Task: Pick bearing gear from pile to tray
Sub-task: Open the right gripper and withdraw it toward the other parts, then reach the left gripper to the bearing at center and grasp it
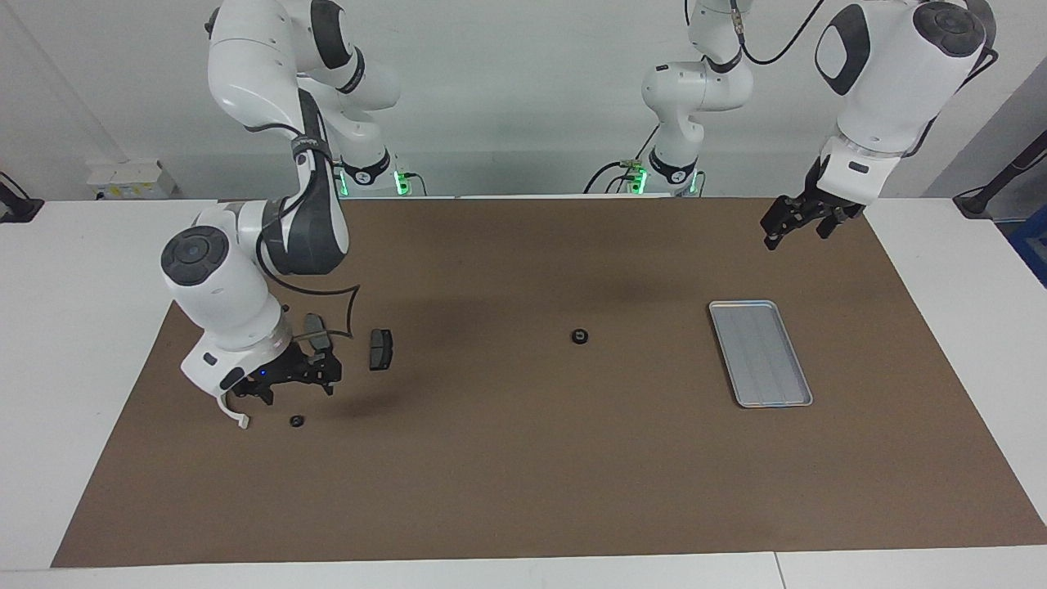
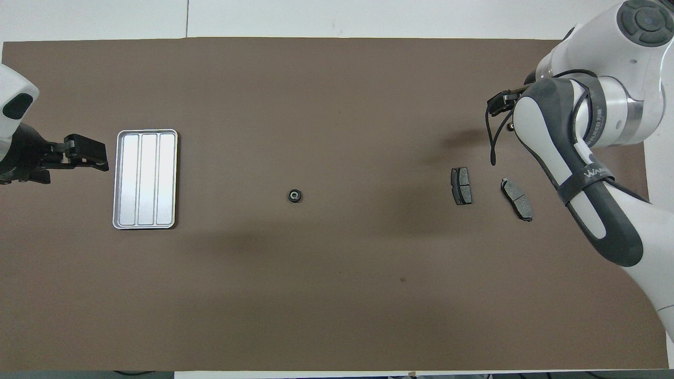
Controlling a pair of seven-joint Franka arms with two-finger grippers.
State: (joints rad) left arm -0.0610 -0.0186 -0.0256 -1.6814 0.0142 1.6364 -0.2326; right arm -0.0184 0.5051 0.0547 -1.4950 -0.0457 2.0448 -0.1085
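Observation:
A small black bearing ring (image 1: 580,336) lies alone on the brown mat mid-table, also in the overhead view (image 2: 295,195). The silver tray (image 1: 761,353) (image 2: 146,179) lies toward the left arm's end and holds nothing. The pile lies toward the right arm's end: two dark brake pads (image 1: 380,349) (image 2: 461,185), a white half-ring (image 1: 235,415) mostly hidden by the arm, and a tiny black ring (image 1: 297,421). My right gripper (image 1: 290,391) hangs open and empty over the pile, between the half-ring and the pads. My left gripper (image 1: 795,222) (image 2: 87,152) waits in the air beside the tray.
The brown mat (image 1: 523,491) covers most of the white table. The second brake pad (image 2: 516,199) lies close under the right arm's forearm. The right arm's cable loops above the pads.

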